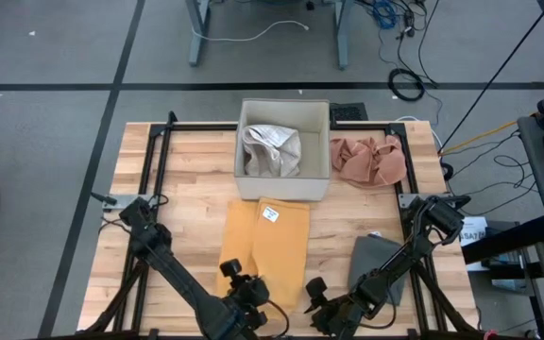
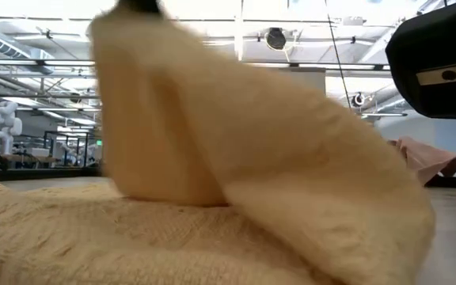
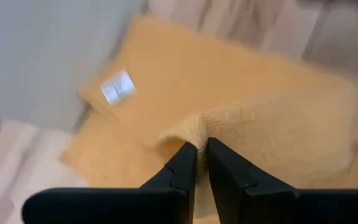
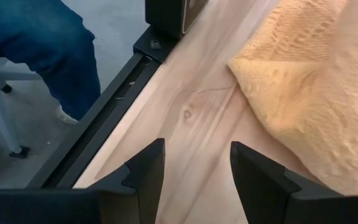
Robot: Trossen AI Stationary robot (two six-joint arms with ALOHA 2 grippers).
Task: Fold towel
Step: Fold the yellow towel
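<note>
left wrist view shows the left gripper pinching a raised fold of the yellow towel near the worktop's front edge, folding partly done, while the right gripper waits beside it, fingers apart.

Table surface in the low view is largely hidden by the blurred yellow towel; a person's leg is cut off in the right wrist view.

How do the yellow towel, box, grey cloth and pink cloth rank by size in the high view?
1. Yellow towel and box: look alike, no ranking.
2. Pink cloth and grey cloth: look alike; the right arm covers part of the grey.
</note>
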